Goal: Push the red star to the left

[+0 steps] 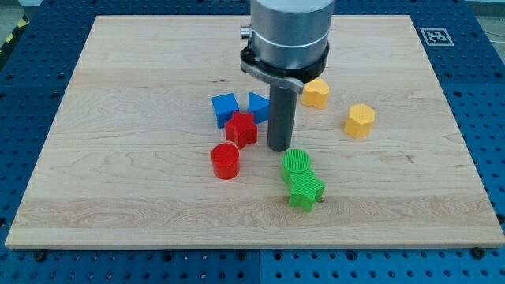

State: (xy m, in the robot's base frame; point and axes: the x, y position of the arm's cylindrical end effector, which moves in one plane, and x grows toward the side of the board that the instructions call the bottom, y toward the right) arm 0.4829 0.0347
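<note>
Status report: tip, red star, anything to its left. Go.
My tip down on the board, just right of the red star, small gap. Blue cube touches the star's upper left. Red cylinder sits below-left, apart.

Pale, grained wooden board [118, 158] on a blue perforated table [489, 118]. Blocks: red star [241, 129], red cylinder [225, 161], two blue blocks [225, 107], two yellow blocks [360, 120], green ridged cylinder [297, 164], green star [305, 192]. The rod was dark grey.
</note>
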